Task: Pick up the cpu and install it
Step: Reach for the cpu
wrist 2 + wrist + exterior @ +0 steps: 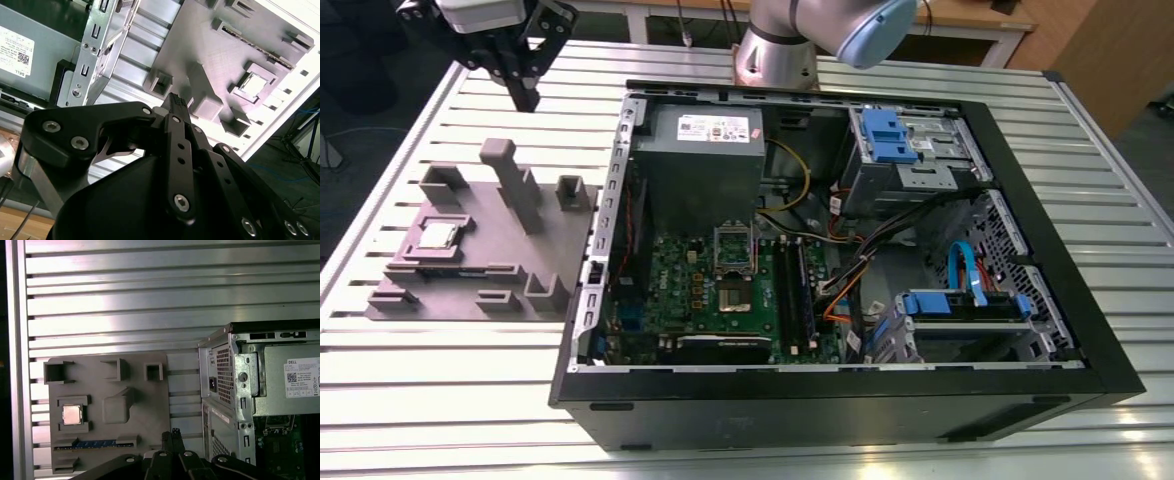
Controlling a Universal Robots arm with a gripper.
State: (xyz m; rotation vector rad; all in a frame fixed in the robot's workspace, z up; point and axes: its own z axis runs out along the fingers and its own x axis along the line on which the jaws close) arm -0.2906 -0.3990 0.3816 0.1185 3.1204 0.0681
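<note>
The cpu (440,235) is a small silvery square lying flat in a recess of the grey moulded tray (494,255), at the exterior view's left, beside the open computer case. It also appears in both wrist views, as the cpu (252,84) (72,414) seated in the tray (200,45) (145,405). My gripper (527,100) hangs above the table beyond the tray's far end, well apart from the chip. Its black fingers (175,102) (175,434) are shut tip to tip with nothing between them. Inside the case, the shiny socket frame (734,243) stands on the green motherboard (680,270).
The black computer case (854,410) lies open on the slatted metal table (440,380). A grey power supply box (700,150) sits at its far end, with blue drive brackets (887,135) and loose cables (854,270) toward the exterior view's right. The arm's base (774,50) stands behind the case.
</note>
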